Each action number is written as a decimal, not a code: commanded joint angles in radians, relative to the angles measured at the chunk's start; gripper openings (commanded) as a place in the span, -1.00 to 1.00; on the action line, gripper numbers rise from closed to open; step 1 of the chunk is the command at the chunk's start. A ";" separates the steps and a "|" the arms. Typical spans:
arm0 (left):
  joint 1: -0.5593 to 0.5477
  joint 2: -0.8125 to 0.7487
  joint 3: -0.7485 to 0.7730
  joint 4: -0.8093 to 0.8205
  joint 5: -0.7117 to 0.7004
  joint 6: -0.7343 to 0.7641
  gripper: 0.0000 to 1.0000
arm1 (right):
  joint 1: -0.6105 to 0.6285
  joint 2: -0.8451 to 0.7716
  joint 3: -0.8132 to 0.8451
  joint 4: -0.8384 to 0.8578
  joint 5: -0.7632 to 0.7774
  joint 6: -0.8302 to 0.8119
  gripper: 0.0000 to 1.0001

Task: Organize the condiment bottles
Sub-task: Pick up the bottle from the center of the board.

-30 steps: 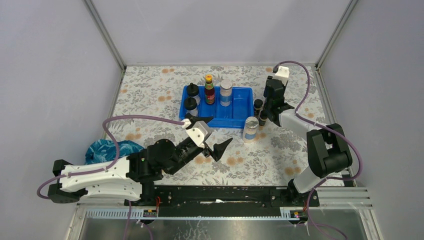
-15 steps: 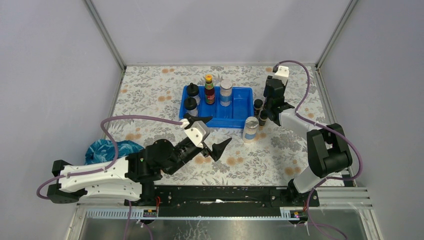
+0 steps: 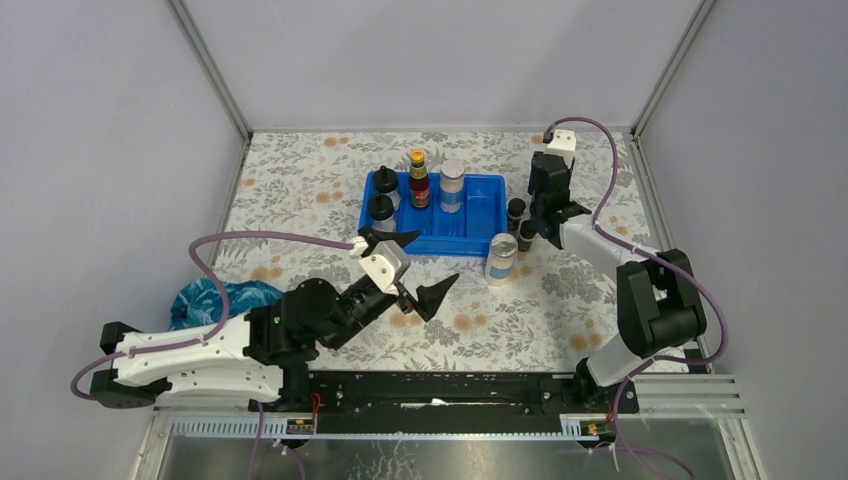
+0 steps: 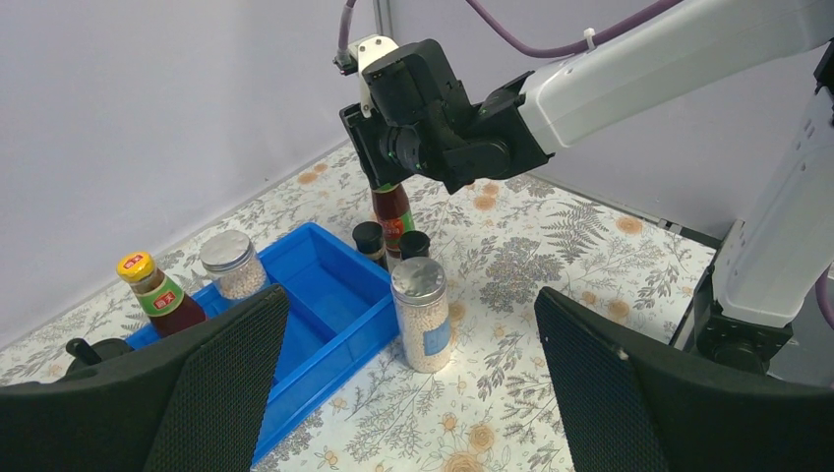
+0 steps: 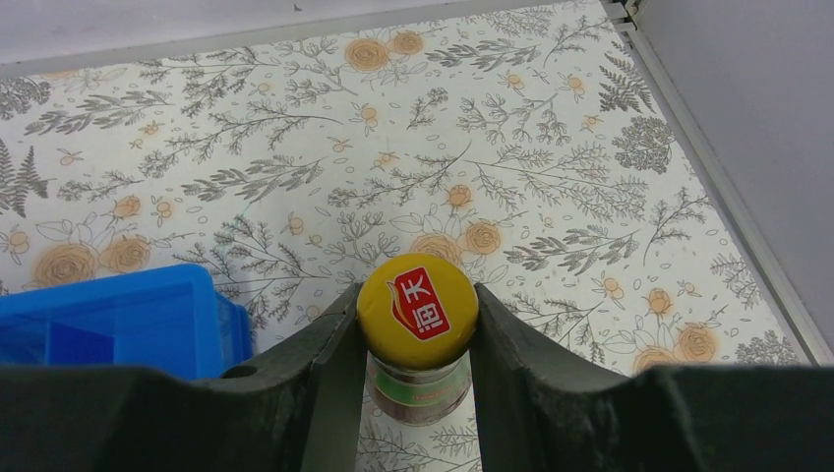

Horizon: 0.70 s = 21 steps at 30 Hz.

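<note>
My right gripper [image 5: 417, 317] is shut on the yellow cap of a dark red-labelled bottle [image 4: 391, 210], right of the blue tray [image 3: 478, 232]; whether that bottle touches the table I cannot tell. Two tiny black-capped bottles [image 3: 516, 209] [image 3: 526, 236] stand beside it. A silver-lidded jar [image 3: 501, 258] stands on the table at the tray's front right corner. Inside the tray are two black-domed bottles [image 3: 385, 180] [image 3: 380, 208], a yellow-capped bottle [image 3: 418, 178] and a second silver-lidded jar [image 3: 452, 186]. My left gripper [image 3: 437, 258] hovers open and holds nothing, in front of the tray, facing the jar on the table.
A crumpled blue-green cloth [image 3: 222, 298] lies at the table's left edge near the left arm. Grey enclosure walls close in the back and both sides. The right end of the tray [image 4: 329, 295] holds nothing.
The left arm has drawn back a little to the left, its gripper still open. The right gripper has shifted slightly toward the back wall with the bottle in its grip.
</note>
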 commanded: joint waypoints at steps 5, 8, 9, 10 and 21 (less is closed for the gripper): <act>0.008 -0.015 -0.013 0.052 -0.014 -0.005 0.98 | -0.007 -0.084 0.088 0.075 0.007 -0.044 -1.00; 0.008 -0.017 -0.015 0.054 -0.017 -0.005 0.98 | -0.007 -0.088 0.096 0.075 0.007 -0.048 -1.00; 0.008 -0.017 -0.016 0.054 -0.017 -0.005 0.98 | -0.007 -0.088 0.098 0.075 0.006 -0.049 -1.00; 0.008 -0.017 -0.015 0.054 -0.018 -0.004 0.98 | -0.007 -0.090 0.099 0.076 0.007 -0.050 -1.00; 0.008 -0.029 -0.020 0.058 -0.039 0.001 0.98 | -0.007 -0.130 0.147 0.066 -0.001 -0.074 -1.00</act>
